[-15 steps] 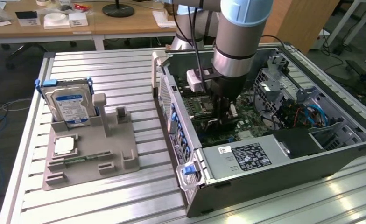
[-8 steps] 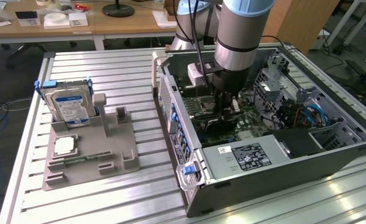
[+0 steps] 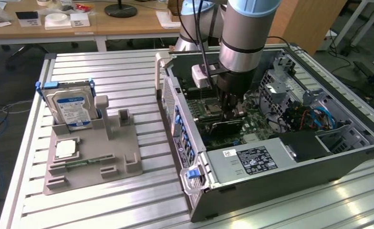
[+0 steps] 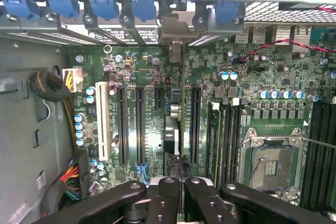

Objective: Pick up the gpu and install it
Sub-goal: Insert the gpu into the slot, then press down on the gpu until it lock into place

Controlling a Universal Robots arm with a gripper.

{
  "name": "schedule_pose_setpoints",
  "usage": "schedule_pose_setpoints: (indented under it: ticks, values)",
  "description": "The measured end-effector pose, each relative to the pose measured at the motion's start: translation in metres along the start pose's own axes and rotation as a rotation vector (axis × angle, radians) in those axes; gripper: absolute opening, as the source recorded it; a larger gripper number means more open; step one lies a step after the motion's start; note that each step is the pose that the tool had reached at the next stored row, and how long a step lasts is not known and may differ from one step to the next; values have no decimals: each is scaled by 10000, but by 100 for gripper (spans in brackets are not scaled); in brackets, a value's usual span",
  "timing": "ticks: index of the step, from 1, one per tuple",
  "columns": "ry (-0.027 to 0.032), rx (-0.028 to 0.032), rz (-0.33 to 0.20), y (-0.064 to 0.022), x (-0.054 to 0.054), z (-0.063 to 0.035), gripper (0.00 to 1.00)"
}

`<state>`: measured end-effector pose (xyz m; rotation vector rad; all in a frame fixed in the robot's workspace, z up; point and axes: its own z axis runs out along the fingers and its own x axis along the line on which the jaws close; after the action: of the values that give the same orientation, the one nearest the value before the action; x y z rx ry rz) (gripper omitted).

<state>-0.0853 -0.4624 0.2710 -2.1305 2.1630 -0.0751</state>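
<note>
The black two-fingered gripper (image 4: 181, 195) is pressed together on the upper edge of the thin dark gpu card (image 4: 171, 129), which stands edge-on in a slot of the green motherboard (image 4: 152, 108) inside the open grey computer case (image 3: 289, 167). In the exterior view the gripper hides only a small part of the card. A white label on the silver power supply box (image 3: 254, 160) carries print too small to read. On the ribbed aluminium bench (image 3: 110, 71), at the exterior view's left, a grey fixture (image 3: 91, 157) holds an upright silver hard drive with a blue label (image 3: 72, 107); its writing is illegible.
</note>
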Motion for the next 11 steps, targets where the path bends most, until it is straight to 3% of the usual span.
schedule_pose_setpoints:
  ticks: [11]
  values:
    - [0,0,0,0,0,0,11]
